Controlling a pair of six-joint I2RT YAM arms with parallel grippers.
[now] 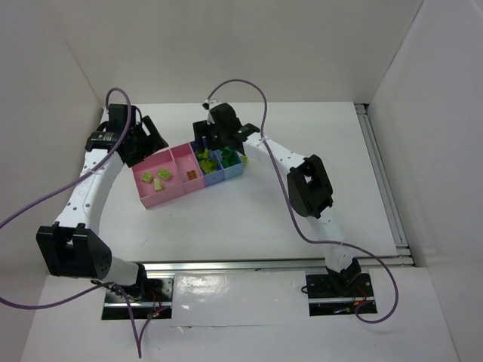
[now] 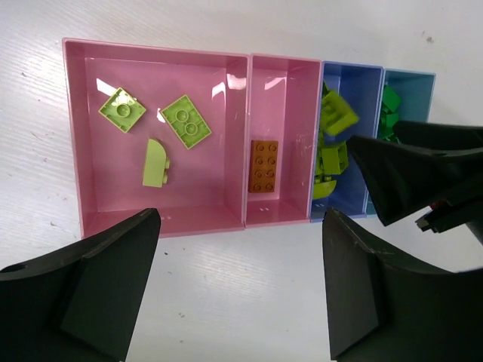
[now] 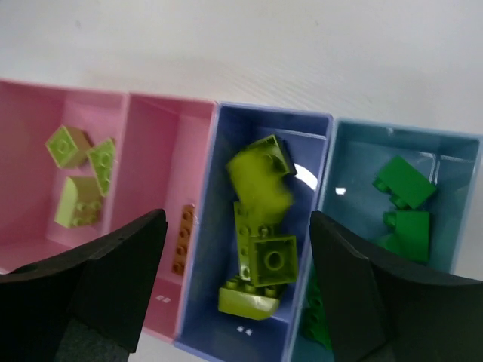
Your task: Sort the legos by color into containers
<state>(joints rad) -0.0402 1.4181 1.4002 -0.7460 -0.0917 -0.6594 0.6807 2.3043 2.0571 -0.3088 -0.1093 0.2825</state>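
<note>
The containers are a joined row: a wide pink bin (image 2: pixel 90 196), a narrow pink bin (image 2: pixel 290 90), a darker blue bin (image 3: pixel 207 271) and a light blue bin (image 3: pixel 362 158). Three yellow-green legos (image 2: pixel 185 121) lie in the wide pink bin. An orange-brown lego (image 2: pixel 263 166) lies in the narrow pink one. Several yellow-green legos (image 3: pixel 268 260) are piled in the blue bin, and the top one (image 3: pixel 260 173) is blurred. Dark green legos (image 3: pixel 404 181) lie in the light blue bin. My right gripper (image 3: pixel 235 256) is open and empty over the blue bin. My left gripper (image 2: pixel 241 294) is open and empty over the table beside the pink bins.
White walls enclose the table at the back and both sides. A metal rail (image 1: pixel 381 181) runs along the right edge. In the top view the row of bins (image 1: pixel 151 197) sits on the left half of the table, with my left gripper (image 1: pixel 139 139) and right gripper (image 1: pixel 223 136) just behind it.
</note>
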